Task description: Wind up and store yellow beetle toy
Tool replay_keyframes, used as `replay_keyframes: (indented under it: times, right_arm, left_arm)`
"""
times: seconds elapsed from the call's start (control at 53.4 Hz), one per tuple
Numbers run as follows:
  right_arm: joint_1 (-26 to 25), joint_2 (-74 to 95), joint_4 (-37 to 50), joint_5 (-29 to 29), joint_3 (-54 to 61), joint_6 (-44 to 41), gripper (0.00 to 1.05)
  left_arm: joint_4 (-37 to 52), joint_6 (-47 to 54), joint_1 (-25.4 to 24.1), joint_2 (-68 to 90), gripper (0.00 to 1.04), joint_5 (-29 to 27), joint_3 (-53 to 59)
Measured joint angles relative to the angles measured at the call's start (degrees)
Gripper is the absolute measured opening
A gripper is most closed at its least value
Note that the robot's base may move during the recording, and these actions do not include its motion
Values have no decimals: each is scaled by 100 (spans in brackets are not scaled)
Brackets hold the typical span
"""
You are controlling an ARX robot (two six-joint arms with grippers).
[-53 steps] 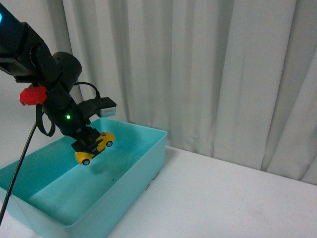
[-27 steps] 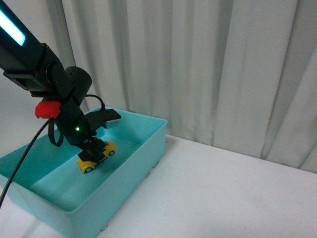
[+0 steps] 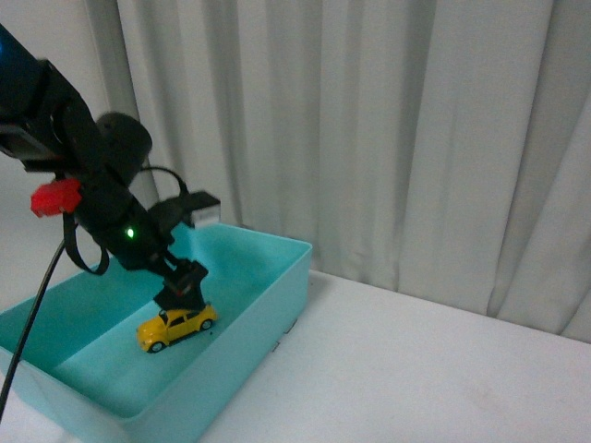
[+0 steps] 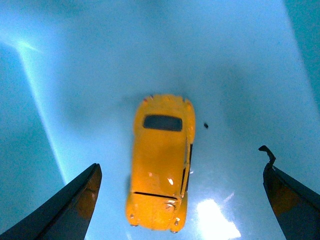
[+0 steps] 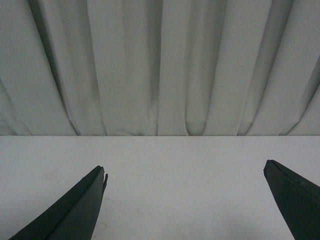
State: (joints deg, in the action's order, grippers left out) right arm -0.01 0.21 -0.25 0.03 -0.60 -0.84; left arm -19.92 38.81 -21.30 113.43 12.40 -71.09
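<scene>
- Front view: The yellow beetle toy [image 3: 175, 328] stands on its wheels on the floor of the teal bin [image 3: 263, 323], clear of every wall. The left gripper [image 3: 183, 292] hangs inside the bin, just above the toy's roof. Whether it touches the roof cannot be told from here. The bin rests on a white table [image 3: 416, 369], and a pale curtain [image 3: 388, 129] hangs beyond the bin.
- Left wrist view: The toy is seen from above on the bin floor. The fingers [image 4: 75, 205] of the left gripper are spread wide, one on each flank of the toy and well apart from it. They hold nothing and touch nothing. A small dark speck [image 4: 206, 125] lies on the bin floor near the toy.
- Handling, as a judgement: The toy looks light and rigid. Its glossy rounded shell is probably slippery, and its free wheels may let it roll on the smooth bin floor. The best hold is across the two door sides, between the wheels.
- Right wrist view: The right gripper [image 5: 185, 167] is outside the bin, over the bare table and facing the curtain. Its jaws are spread wide and empty.
</scene>
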Motion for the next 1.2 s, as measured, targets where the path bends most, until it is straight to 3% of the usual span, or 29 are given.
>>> replay_keyframes:
  times: [0.281,0.374,0.468,0.561,0.655,0.749,0.805,1.198]
  right_arm:
    - [0,0,0,0,0,0,98]
    - [0,-2,-2,11,0,2,98]
    - [0,-2,2,-2,-2,0,98]
    - [0,-2,0,0,0,0,98]
    - [0,-2,0,0,-2,0,98]
    - [0,-2,0,-2,-2,0,98]
    - [0,-2,0,-2,0,0,98]
    - [0,0,2,-2,0,0,98]
  left_arm:
    - [885,-286,-529,-1733,98,577,817]
    - [3449,-1252,-599,-2135,84,1134,1891]
    - [6109,-2887,-162,-2868,61,1003,3620]
    - [7163,-3460,247,-3381,43,787,4393]
    - [7348,-3624,420,-3762,30,575,4778]
    - [7300,-3762,647,-4240,8,201,5372]
    - [7248,-3827,763,-4409,2,94,5569]
    - [6660,-3845,1416,-5919,2,-505,6470]
